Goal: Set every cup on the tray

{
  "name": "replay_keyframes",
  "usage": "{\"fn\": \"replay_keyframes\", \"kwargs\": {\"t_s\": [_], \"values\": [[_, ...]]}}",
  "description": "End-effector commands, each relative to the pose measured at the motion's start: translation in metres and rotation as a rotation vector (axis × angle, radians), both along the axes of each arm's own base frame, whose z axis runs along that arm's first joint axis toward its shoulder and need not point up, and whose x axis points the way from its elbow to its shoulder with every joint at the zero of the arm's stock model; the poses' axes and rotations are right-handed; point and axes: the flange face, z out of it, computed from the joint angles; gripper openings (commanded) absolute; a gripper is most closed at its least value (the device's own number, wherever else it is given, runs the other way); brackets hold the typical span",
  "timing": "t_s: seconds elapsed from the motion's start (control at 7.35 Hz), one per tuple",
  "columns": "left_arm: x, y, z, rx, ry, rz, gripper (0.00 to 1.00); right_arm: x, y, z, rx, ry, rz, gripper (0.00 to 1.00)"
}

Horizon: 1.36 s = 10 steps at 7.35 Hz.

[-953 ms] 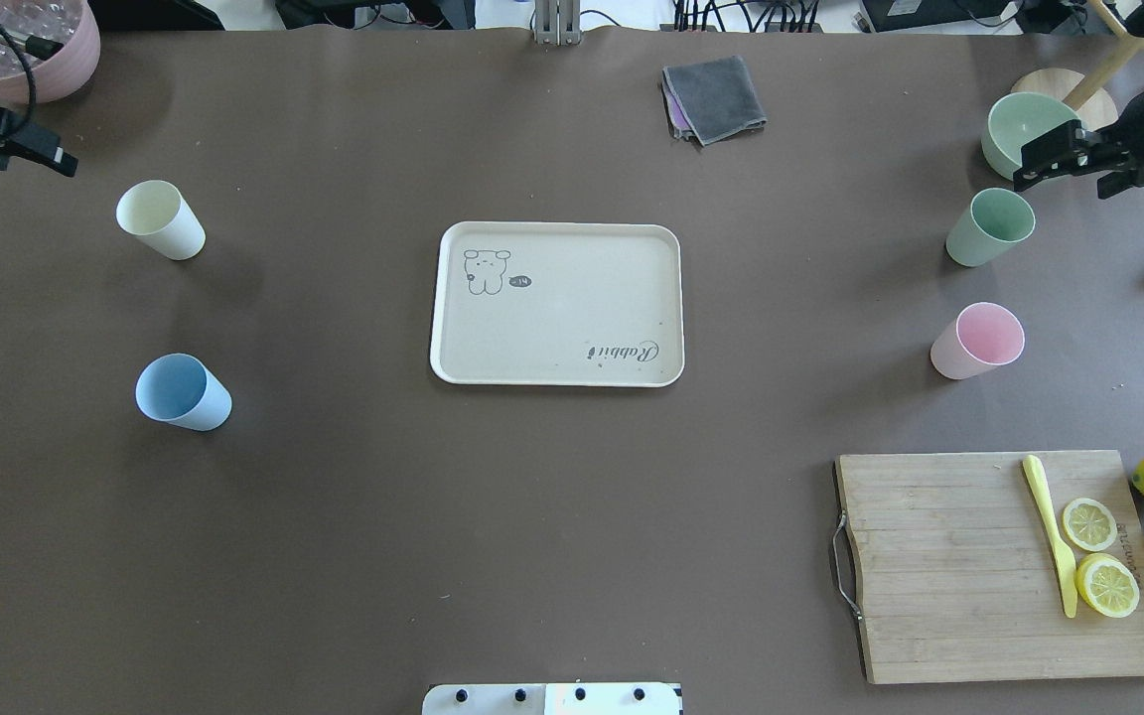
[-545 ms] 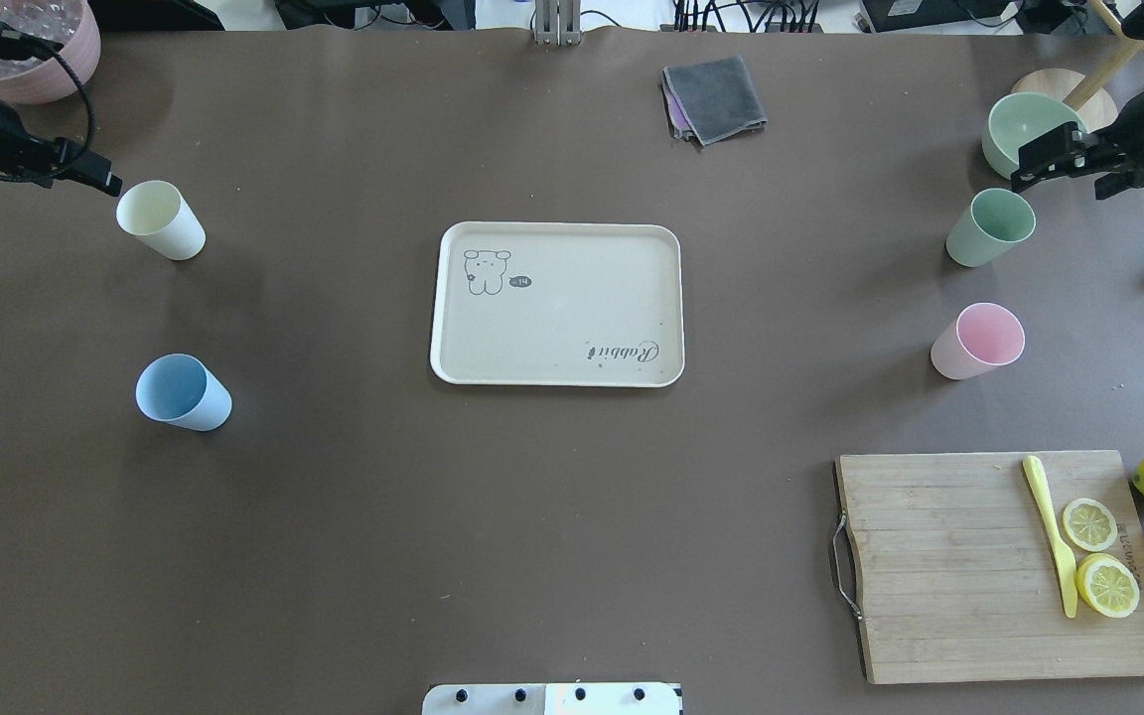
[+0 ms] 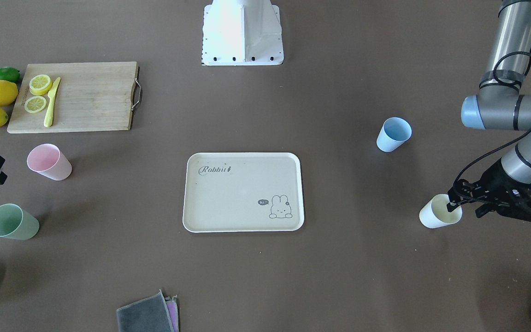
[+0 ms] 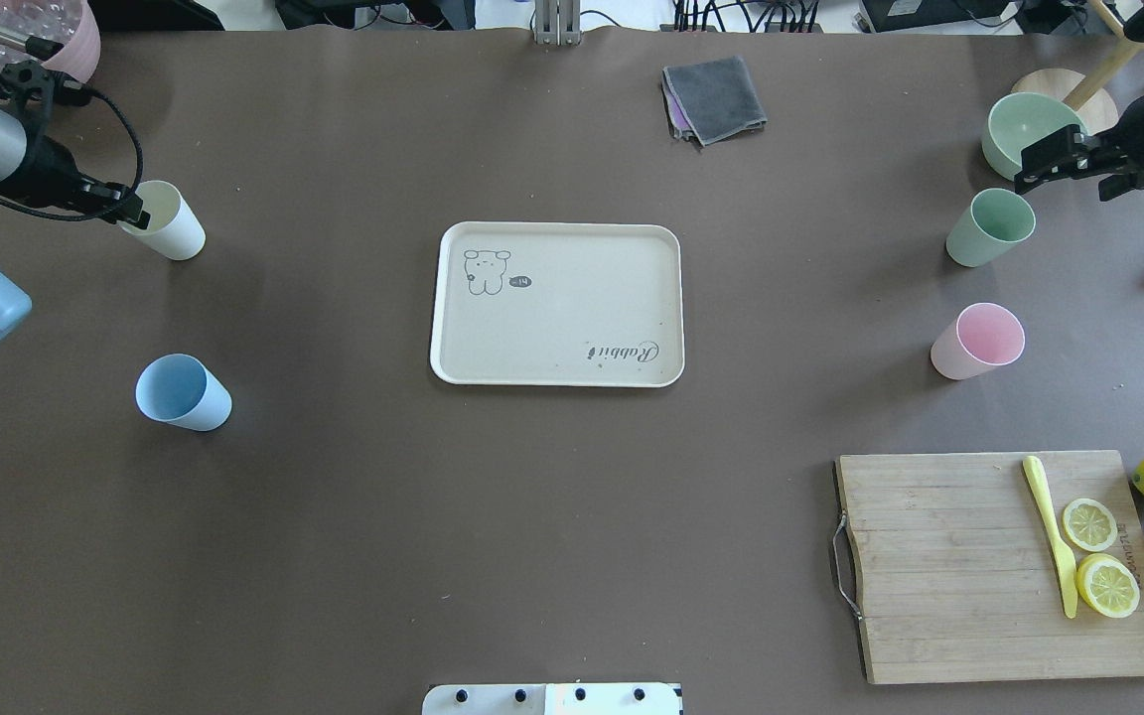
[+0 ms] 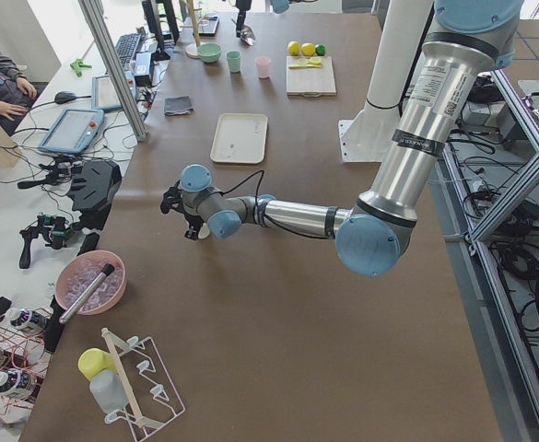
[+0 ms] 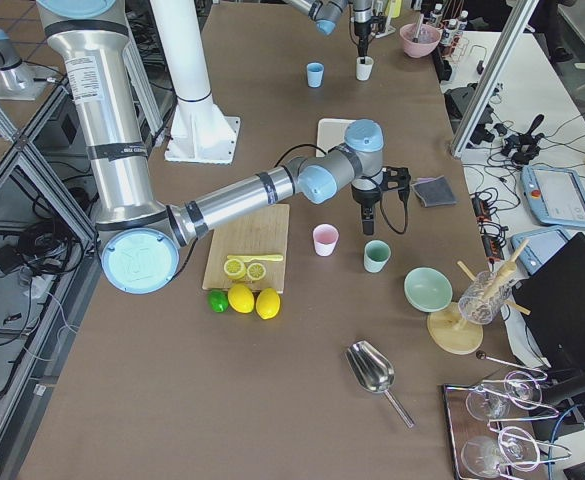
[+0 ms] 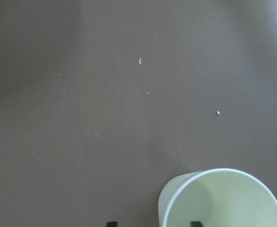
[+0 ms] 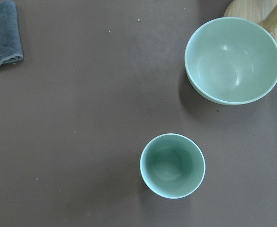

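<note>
on the table (image 4: pixel 572 516), the left tool (image 4: pixel 136 212) sits spread astride the rim of the cream-yellow cup (image 4: pixel 180 236).

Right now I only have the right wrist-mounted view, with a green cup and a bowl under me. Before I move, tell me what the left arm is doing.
Observer: The left end effector is at the cream cup. Its jaws are open, with one finger inside the rim and one outside.
Operator: Confirm the tray's state.
Observer: The tray lies mid-table with no cup on it.
Operator: Give me the other cups.
Observer: The pink cup stands upright on the table beside your green cup. The blue cup stands on the left arm's side.
</note>
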Motion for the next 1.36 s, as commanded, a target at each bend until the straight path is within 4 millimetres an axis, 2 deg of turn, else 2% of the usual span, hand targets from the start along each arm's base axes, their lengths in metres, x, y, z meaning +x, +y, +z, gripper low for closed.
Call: {"fn": "replay_keyframes", "kwargs": {"t_s": [0.0, 0.14, 0.27, 0.41, 0.68, 0.82, 0.95, 1.09, 1.23], "values": [[0.007, 0.001, -0.005, 0.014, -0.002, 0.004, 0.0, 0.0, 0.0, 0.001, -0.002, 0.002, 0.001, 1.0], [0.014, -0.01, -0.031, 0.013, 0.024, -0.021, 0.0, 0.0, 0.0, 0.001, -0.002, 0.002, 0.001, 1.0], [0.022, -0.02, -0.071, -0.026, 0.075, -0.073, 0.0, 0.0, 0.001, 0.001, -0.002, 0.0, 0.002, 1.0], [0.04, -0.017, -0.111, -0.06, 0.117, -0.094, 0.0, 0.001, 0.001, 0.001, -0.002, 0.0, 0.002, 1.0], [0.131, 0.011, -0.208, -0.146, 0.182, -0.095, 0.0, 0.001, 0.002, 0.003, -0.006, 0.003, 0.002, 1.0], [0.196, 0.035, -0.247, -0.146, 0.171, -0.104, 0.0, 0.001, 0.002, 0.004, -0.007, 0.004, 0.002, 1.0], [0.232, 0.042, -0.286, -0.151, 0.13, -0.128, 0.0, 0.001, 0.002, 0.006, -0.01, 0.005, 0.002, 1.0], [0.251, 0.04, -0.3, -0.167, 0.097, -0.123, 0.0, 0.002, 0.004, 0.008, -0.014, 0.007, 0.002, 1.0], [0.261, 0.035, -0.292, -0.164, 0.074, -0.136, 0.0, 0.002, 0.005, 0.01, -0.018, 0.007, 0.002, 1.0]]}}
